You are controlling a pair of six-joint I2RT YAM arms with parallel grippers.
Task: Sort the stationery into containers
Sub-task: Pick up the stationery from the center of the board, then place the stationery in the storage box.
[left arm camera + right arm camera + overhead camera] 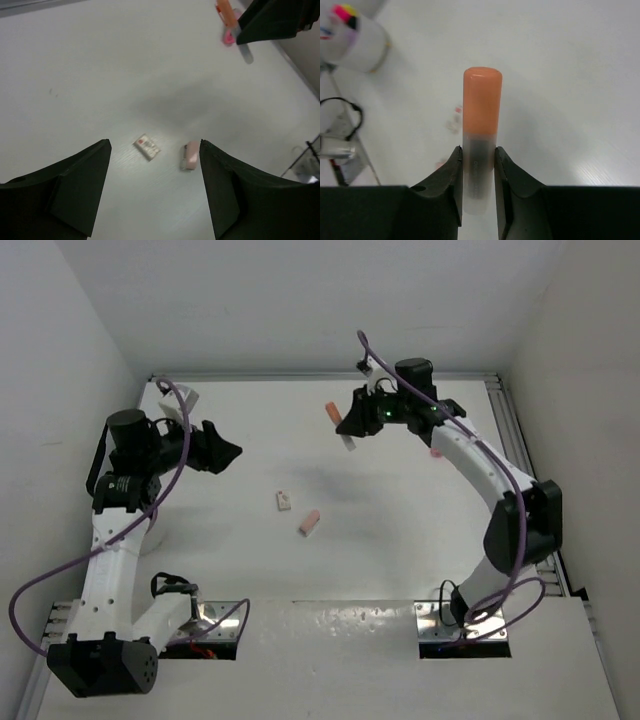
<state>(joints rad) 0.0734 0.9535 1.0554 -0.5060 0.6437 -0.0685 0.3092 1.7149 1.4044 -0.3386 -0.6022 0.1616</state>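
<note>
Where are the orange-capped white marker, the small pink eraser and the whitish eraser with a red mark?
orange-capped white marker (481,137), right wrist view, barrel just below cap.
small pink eraser (190,155), left wrist view, middle of body.
whitish eraser (147,147), left wrist view, centre of top face.

- Top external: high, near side, facing down on whole surface (400,530).
- Left wrist: raised, angled down; shares pink eraser (190,155) with top.
- Right wrist: close along right pincer (478,150).

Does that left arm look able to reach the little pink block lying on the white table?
Probably yes. The left pincer is open and empty, and the small pink rectangular eraser lies uncovered ahead of it, apart from the whitish eraser.
</note>
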